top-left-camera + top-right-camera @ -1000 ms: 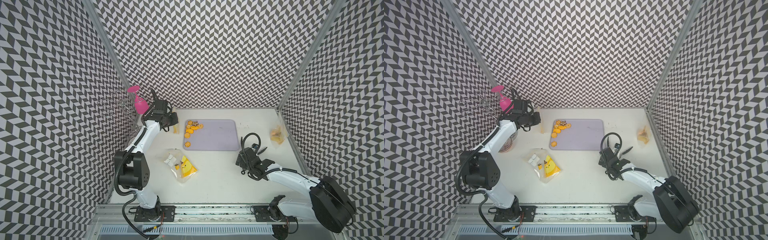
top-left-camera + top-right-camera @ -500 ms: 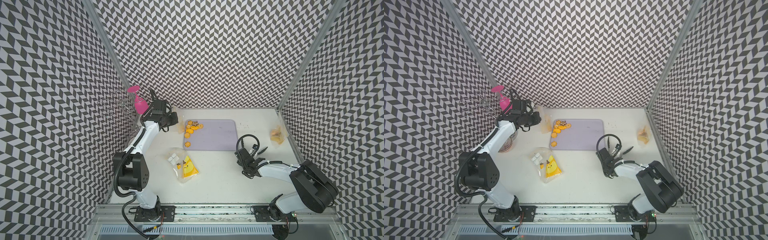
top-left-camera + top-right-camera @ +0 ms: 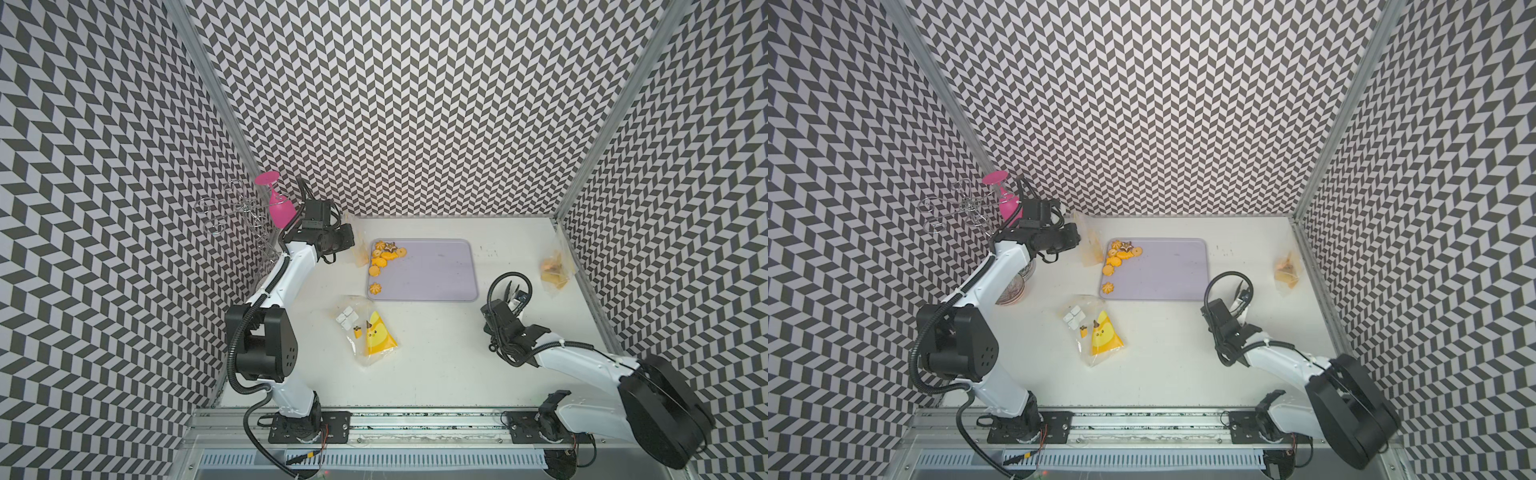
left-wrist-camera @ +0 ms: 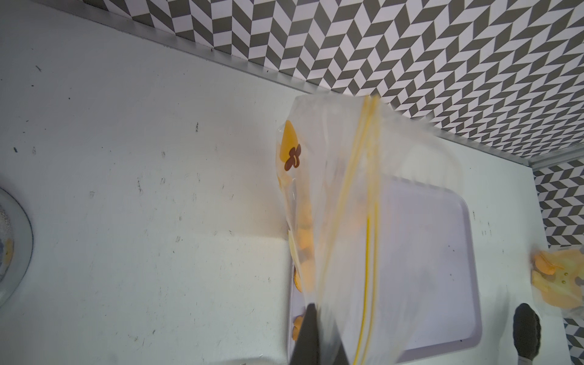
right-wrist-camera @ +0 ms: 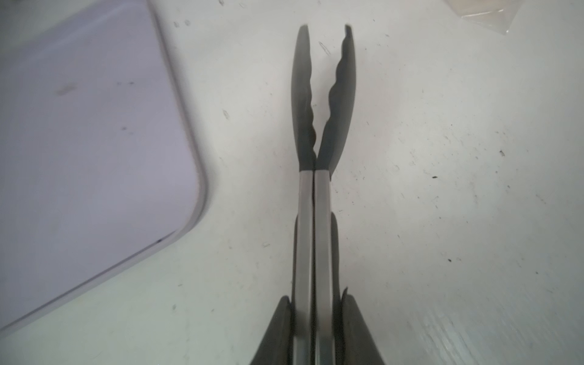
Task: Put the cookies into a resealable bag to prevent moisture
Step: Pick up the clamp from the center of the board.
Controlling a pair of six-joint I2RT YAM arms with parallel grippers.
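Note:
Several orange-yellow cookies [image 3: 382, 257] [image 3: 1119, 257] lie at the left end of a lilac tray [image 3: 436, 274] [image 3: 1167, 270]. My left gripper [image 3: 347, 241] [image 3: 1077, 241] [image 4: 319, 331] is shut on a clear resealable bag [image 3: 358, 249] [image 3: 1092, 245] [image 4: 347, 205] with yellow zip lines. The bag hangs at the tray's left edge, and orange shapes show through it. My right gripper [image 3: 507, 307] [image 3: 1235, 309] [image 5: 316, 316] is shut on steel tongs [image 3: 515, 293] [image 5: 316, 189], right of the tray [image 5: 79, 126]. The tongs' arms are pressed together, their dark tips slightly apart and empty.
A clear bag with a yellow chick print [image 3: 374, 336] [image 3: 1100, 336] lies flat in front of the tray. Another bag holding orange pieces [image 3: 552, 270] [image 3: 1287, 270] sits by the right wall. A pink goblet [image 3: 278, 203], a wire rack [image 3: 237, 208] and a glass bowl [image 3: 1017, 282] stand at the back left.
My right gripper's jaws have closed on the tongs, squeezing their arms together, and the right arm has shifted. The bag in the left gripper has spread toward the tray.

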